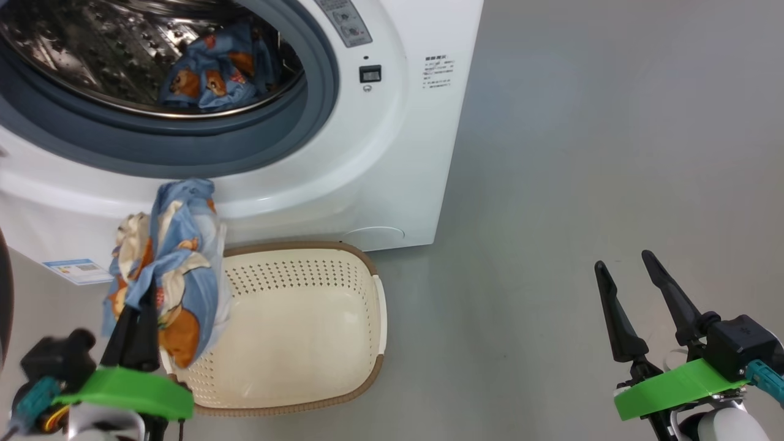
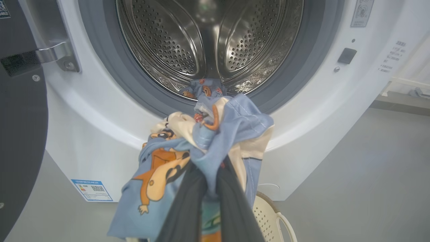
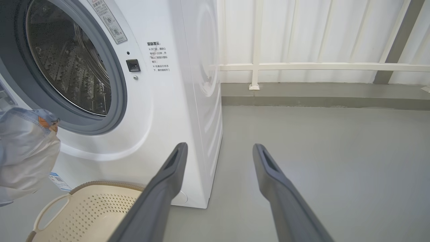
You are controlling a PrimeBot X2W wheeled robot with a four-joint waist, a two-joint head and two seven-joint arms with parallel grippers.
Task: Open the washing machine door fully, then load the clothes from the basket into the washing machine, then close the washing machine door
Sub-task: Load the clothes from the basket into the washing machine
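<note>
One bear-print bundle of clothes [image 1: 168, 263], pinched in your left hand [image 1: 136, 327] above the left rim of the basket [image 1: 306, 272]; the drum mouth of the washing machine [image 1: 392, 153] lies straight ahead and above its fingers; right hand [image 1: 623, 260] gapes wide, well apart.

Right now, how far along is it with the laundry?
Done: the door is swung open, and one cloth lies in the drum. In hand: the left tool grips a second cloth, held up before the machine. The basket looks empty. Left: drop that cloth in and shut the door. The right tool hangs open, idle.
</note>
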